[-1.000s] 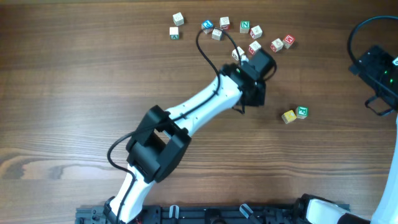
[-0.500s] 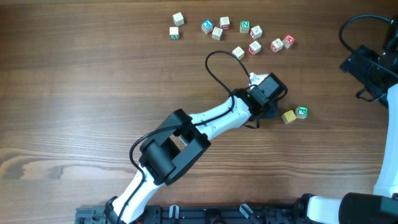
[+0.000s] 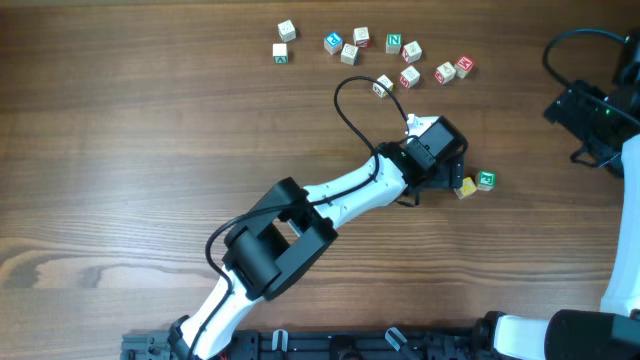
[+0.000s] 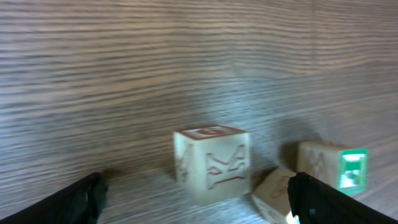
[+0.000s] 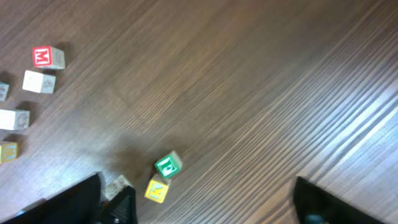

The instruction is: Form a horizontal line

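Left end effector (image 4: 198,186) sits low over the dark wooden worktop (image 3: 120,150), fingers spread, the pale whitish wooden cube (image 4: 211,165) loose between them. Just beside it lie the yellow wooden cube (image 3: 465,188) and the wooden cube with a green F (image 3: 486,180), with open worktop right of them. I see loose white letter cubes (image 3: 410,77) clustered well behind. The left arm (image 3: 340,195) slants in from the near edge; the right end effector (image 5: 198,186), also spread, hangs by the right edge.
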